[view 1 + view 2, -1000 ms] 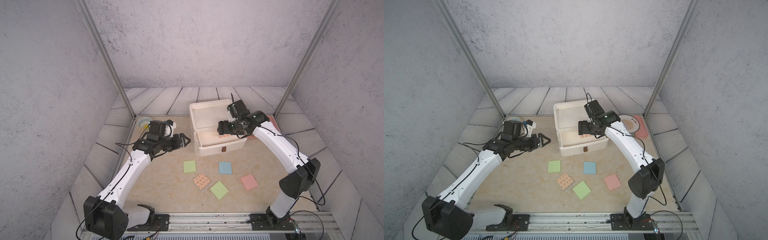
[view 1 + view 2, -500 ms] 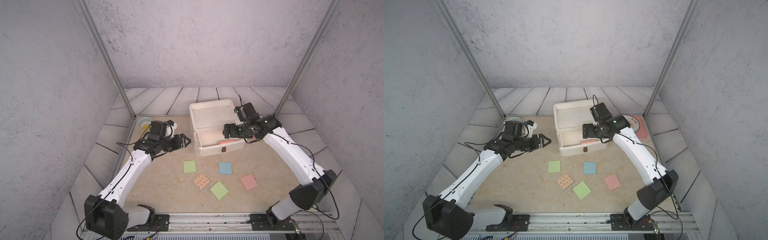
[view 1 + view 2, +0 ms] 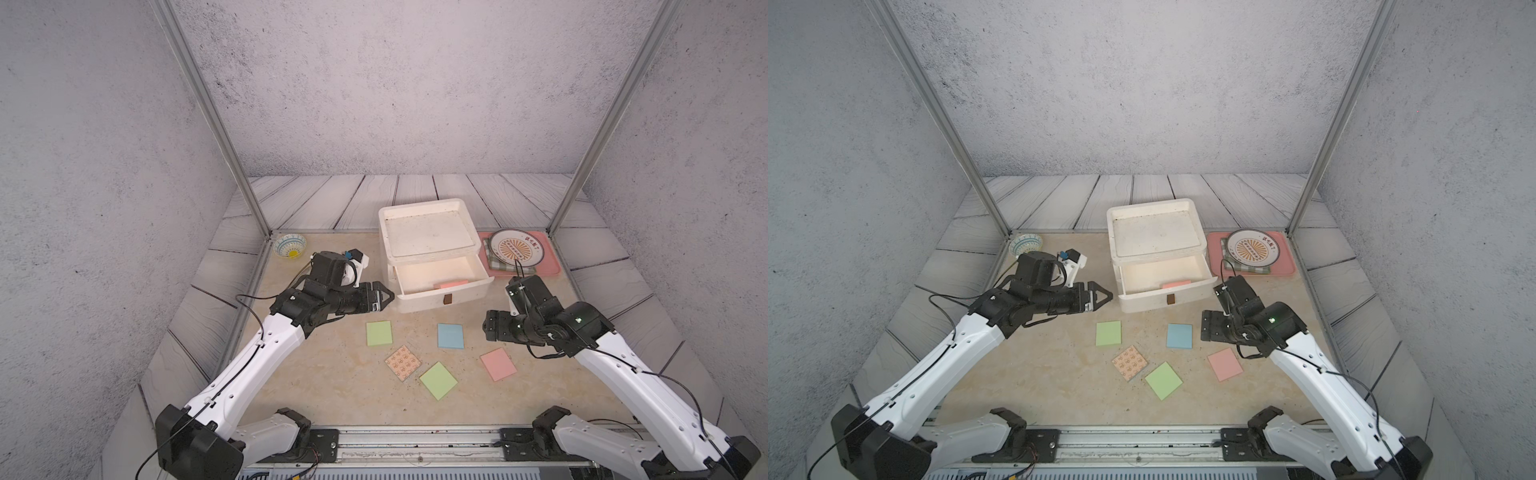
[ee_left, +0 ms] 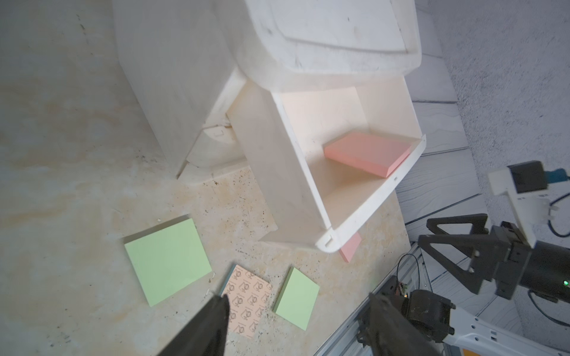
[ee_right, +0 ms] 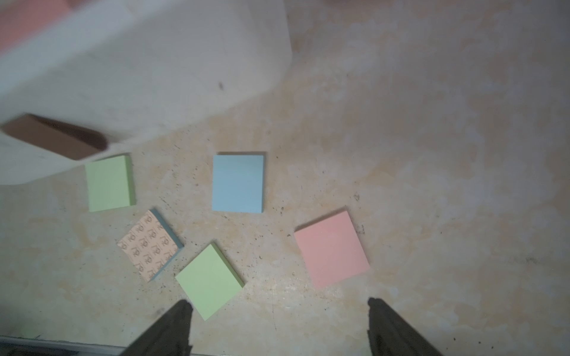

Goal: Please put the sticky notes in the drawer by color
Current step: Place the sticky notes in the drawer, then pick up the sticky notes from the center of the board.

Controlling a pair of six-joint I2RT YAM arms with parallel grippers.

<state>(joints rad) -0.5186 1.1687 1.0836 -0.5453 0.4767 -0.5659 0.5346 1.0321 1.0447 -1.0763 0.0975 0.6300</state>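
The white drawer (image 3: 428,241) stands at the back with its lower tray pulled out, and a pink sticky note pad (image 4: 367,155) lies inside near the front wall. On the table in front lie two green pads (image 3: 379,333) (image 3: 438,380), a blue pad (image 3: 450,336), a peach printed pad (image 3: 402,363) and a pink pad (image 3: 498,364). My left gripper (image 3: 384,296) hovers open and empty just left of the drawer's front corner. My right gripper (image 3: 488,330) hangs open and empty right of the blue pad, above the pink one (image 5: 331,248).
A small patterned bowl (image 3: 290,245) sits at the back left. A pink tray (image 3: 550,268) holding a checked cloth and a plate (image 3: 515,248) lies right of the drawer. Metal posts (image 3: 559,224) rise at the back corners, and a rail (image 3: 415,444) runs along the front.
My right gripper let go of a pink pad in the open drawer, then drew back towards the front right, over the table. The left arm hardly moved.
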